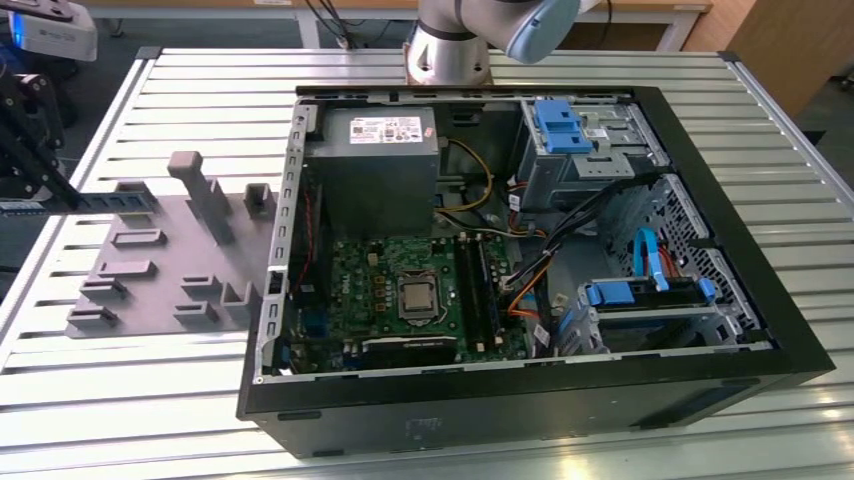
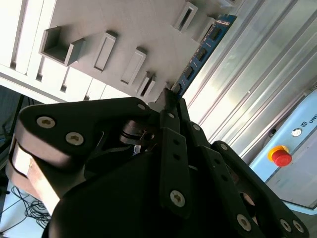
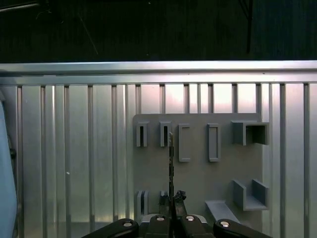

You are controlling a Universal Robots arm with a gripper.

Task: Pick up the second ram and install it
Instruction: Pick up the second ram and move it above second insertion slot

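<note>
over the tray [image 3: 198, 181] the pincer [image 3: 172, 199] clamps the second ram [image 3: 171, 158], edge-on in the first wrist view.

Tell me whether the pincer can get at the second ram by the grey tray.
Likely yes: the pincer looks shut on the middle of the second ram, which juts out from its fingertips by the grey tray, with nothing in between.

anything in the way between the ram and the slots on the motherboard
The second ram is in the gripper at the grey tray. The tray's posts and the case wall stand between it and the memory slots, which look uncovered.
</note>
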